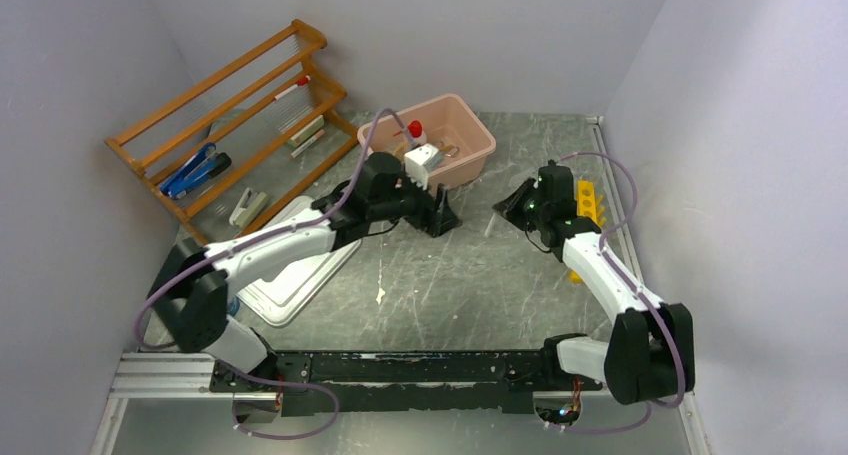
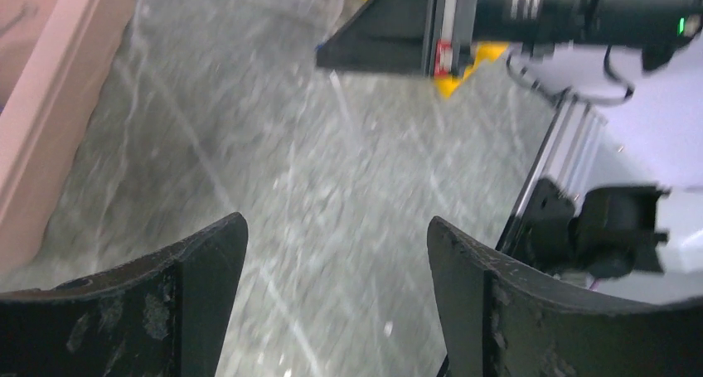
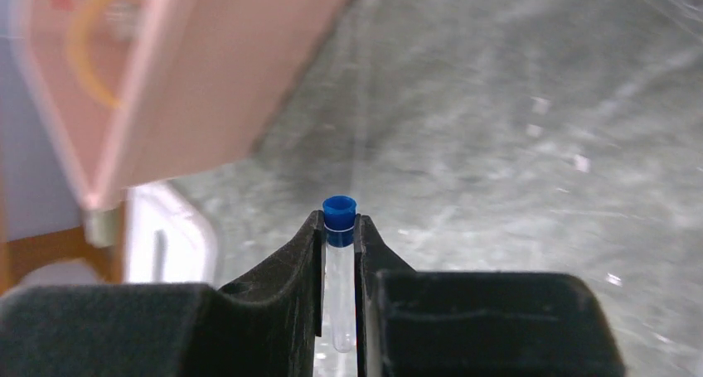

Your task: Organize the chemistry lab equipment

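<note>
Okay, top view first. The right hand (image 1: 520, 203) hovers over the grey scratched desk (image 1: 450, 285), just beside the yellow plastic tube rack (image 1: 588, 200) at the right edge. What it grips is too small to tell from here. The left hand (image 1: 440, 215) is raised near the pink plastic tub (image 1: 478, 135). The white red-capped squeeze bottle (image 1: 414, 132) appears to stand in the tub's left corner. The orange wooden shelf rack (image 1: 230, 125) leans against the far-left wall. The flat white lid (image 1: 300, 265) lies on the desk under the left arm.

Left wrist view: the fingers (image 2: 191, 302) are spread wide with nothing between them, only bare desk below. The right hand crosses the top of the frame, with a bit of the yellow rack behind it.

Right wrist view: the jaws are pinched on a blue-capped clear plastic tube (image 3: 339, 228), gripped just under the cap. The cap pokes out past the fingertips. The tub is a blur at upper left.

Likely step: pass the tube to the left hand. To do it well, hold the pinch firm and bring the tube between the left hand's open fingers. Release only once the left hand has closed on it. The left hand is best brought in open to take the tube.

No brands, labels or writing are legible in any view.
</note>
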`<control>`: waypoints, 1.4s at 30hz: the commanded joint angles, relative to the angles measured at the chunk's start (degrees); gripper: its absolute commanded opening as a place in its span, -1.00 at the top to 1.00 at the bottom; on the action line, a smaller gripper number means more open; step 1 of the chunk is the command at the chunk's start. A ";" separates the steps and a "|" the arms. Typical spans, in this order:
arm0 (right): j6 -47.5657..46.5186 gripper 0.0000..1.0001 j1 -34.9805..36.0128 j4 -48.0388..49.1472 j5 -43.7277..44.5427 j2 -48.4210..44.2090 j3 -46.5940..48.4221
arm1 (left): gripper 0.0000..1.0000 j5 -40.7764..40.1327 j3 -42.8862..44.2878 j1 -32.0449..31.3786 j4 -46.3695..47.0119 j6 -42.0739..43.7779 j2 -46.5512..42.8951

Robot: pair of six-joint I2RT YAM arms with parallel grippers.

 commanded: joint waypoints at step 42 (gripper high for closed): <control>-8.93 0.20 -2.59 -17.01 -24.96 -2.28 18.12 | 0.90 8.19 15.77 -2.90 1.92 11.22 15.15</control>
